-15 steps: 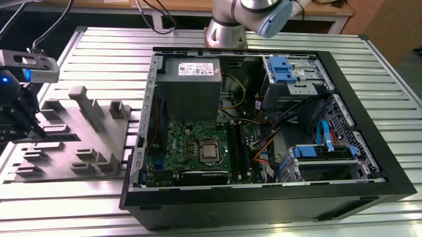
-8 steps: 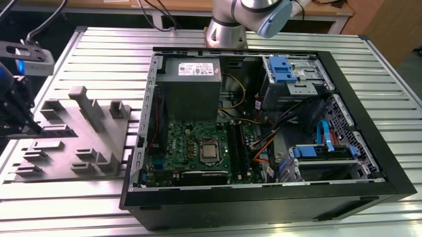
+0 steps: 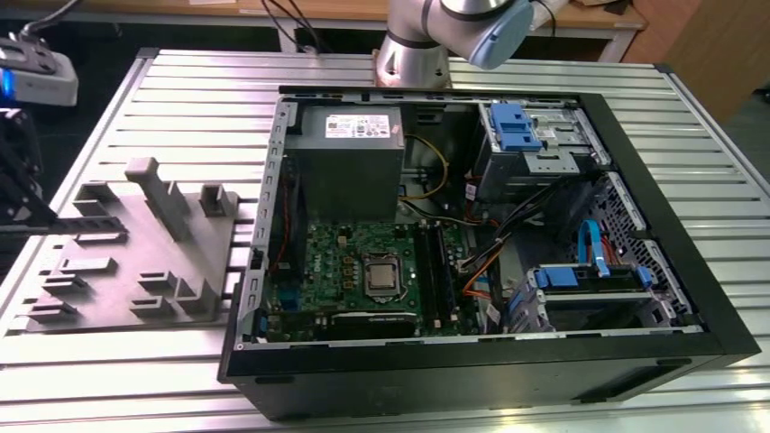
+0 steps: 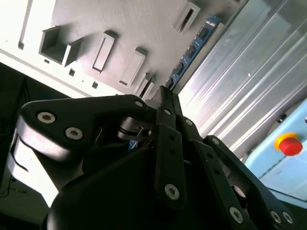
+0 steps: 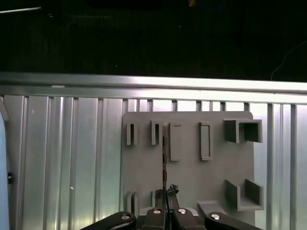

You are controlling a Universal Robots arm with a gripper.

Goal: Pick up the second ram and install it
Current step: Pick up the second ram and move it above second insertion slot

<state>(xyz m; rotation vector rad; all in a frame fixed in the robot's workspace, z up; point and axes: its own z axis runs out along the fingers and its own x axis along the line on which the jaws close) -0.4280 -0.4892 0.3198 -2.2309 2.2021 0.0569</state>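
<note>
Second ram [image 4: 192, 52] is lifted clear of the gray holder [image 5: 192, 177], flat faces outward so the tool [image 5: 166, 194] can pinch them; the tool looks closed on it.

This looks like a robotics lab or workshop. A ribbed aluminium-profile desk [image 3: 180, 81] carries an open black computer tower case [image 3: 673, 298] and a grey moulded fixture plate [image 3: 132, 244]. A silver-and-blue robot arm [image 3: 416, 41] is bolted at the desk's far edge. The second wrist view shows a red emergency-stop button [image 4: 289, 143].
</note>
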